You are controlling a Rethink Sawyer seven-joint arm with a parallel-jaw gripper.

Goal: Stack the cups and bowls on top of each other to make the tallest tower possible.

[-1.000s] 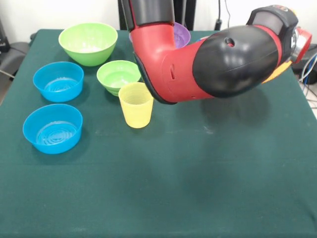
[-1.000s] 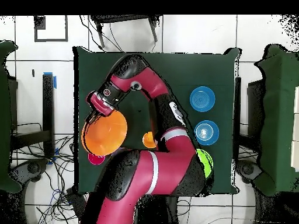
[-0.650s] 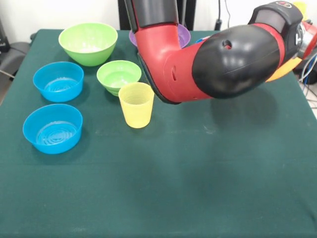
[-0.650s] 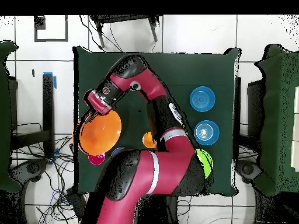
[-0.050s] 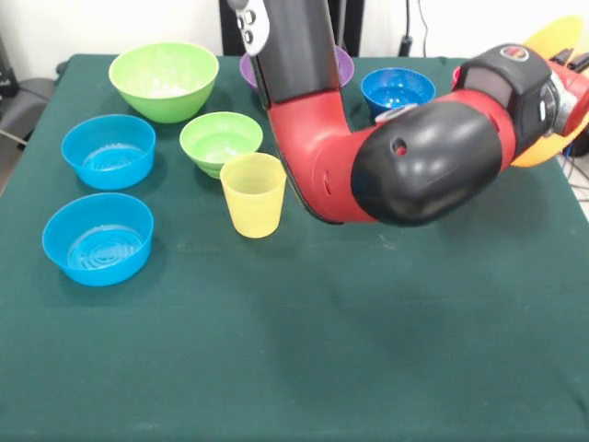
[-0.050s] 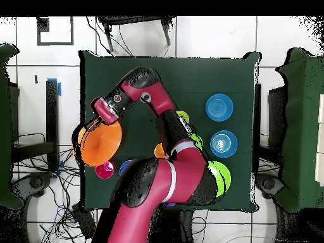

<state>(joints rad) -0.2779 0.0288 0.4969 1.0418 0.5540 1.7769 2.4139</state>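
My gripper point(image 5: 563, 90) is at the far right, shut on the rim of the huge orange bowl point(image 5: 555, 48), which hangs tilted above the table edge. From above, that orange bowl point(image 6: 98, 142) juts past the table's left edge, with the gripper point(image 6: 101, 122) at its rim. A yellow cup point(image 5: 252, 194) stands upright mid-table beside the small green bowl point(image 5: 219, 140). Two light blue bowls point(image 5: 109, 150) point(image 5: 97, 238) sit at the left, the large green bowl point(image 5: 164, 78) behind them. The dark blue bowl point(image 5: 397, 89) and purple bowl point(image 5: 340, 63) are at the back. A red cup point(image 6: 104, 169) and an orange cup point(image 6: 161, 150) show from above.
The red and black arm point(image 5: 405, 161) stretches low across the middle of the green table point(image 5: 304, 350), hiding part of the purple bowl. Chairs and cables surround the table in the overhead view.
The arm has swung the orange bowl farther out toward the table edge and tilted it more. This uncovered the dark blue bowl. The other bowls and cups have not moved.
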